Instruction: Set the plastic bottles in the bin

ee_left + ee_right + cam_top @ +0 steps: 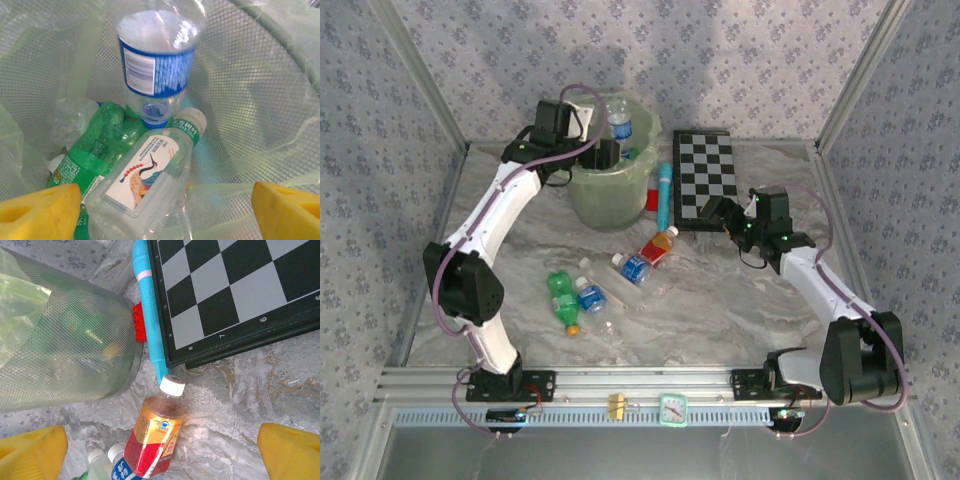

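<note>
Left gripper (160, 212) gapes wide over the bin (605, 205); right gripper (162, 455), also wide, hovers to the right of the red-labelled bottle (152, 437) at the bin's 5 o'clock: light, slick, likely crushable, best pinched mid-body

A black-and-white checkerboard with a dark frame (705, 178) lies flat at the far right of a grey-veined marble-patterned worktop (720, 300). A slim teal marker-like tube (663, 192) lies along the board's left edge, just beside it. A small red studded block (138, 322) touches the tube's other side. Pale floral-patterned walls (740, 60) enclose the worktop on three sides. At the near edge runs a ridged aluminium rail (650, 380), with a small square teal-framed clock face (672, 409) and a yellow clip (617, 404) below it.
</note>
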`<state>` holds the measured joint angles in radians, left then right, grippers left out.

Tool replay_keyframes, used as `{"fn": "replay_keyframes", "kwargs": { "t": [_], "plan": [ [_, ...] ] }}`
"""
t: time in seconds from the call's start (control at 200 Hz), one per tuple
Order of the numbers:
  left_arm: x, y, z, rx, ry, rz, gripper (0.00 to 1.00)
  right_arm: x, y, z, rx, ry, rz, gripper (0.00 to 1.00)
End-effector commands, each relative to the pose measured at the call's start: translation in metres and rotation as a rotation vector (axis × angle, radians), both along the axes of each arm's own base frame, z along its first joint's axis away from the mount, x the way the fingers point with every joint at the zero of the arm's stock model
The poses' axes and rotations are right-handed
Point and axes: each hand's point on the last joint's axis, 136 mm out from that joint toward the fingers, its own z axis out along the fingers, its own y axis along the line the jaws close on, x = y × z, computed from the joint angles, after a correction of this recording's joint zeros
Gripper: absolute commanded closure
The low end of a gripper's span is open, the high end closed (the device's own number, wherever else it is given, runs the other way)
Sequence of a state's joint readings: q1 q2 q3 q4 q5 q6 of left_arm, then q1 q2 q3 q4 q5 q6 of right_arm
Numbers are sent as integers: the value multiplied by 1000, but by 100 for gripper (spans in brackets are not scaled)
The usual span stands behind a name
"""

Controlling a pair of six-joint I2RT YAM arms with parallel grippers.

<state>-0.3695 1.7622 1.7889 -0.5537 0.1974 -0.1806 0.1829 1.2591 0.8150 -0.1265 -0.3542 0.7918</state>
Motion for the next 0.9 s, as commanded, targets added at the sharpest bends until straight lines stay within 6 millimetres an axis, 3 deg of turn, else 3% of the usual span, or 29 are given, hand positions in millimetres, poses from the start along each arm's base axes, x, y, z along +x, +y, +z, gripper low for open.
{"fn": "replay_keyframes", "kwargs": {
  "t": [0.0,0.2,0.405,0.605,0.894],
  "plan": [
    [-17,4,57,-78,-134,2,10,-1,5,4,-59,-56,19,1],
    [-41,17,89,-149,-250,37,7,2,25,5,-169,-86,66,0],
    [-65,38,86,-182,-296,107,4,11,41,-8,-209,27,109,0],
    [-84,56,56,-194,-280,181,1,14,61,-22,-183,29,142,0],
    [-103,74,-28,-199,-133,287,0,18,90,-64,-144,128,137,0]
  ]
}}
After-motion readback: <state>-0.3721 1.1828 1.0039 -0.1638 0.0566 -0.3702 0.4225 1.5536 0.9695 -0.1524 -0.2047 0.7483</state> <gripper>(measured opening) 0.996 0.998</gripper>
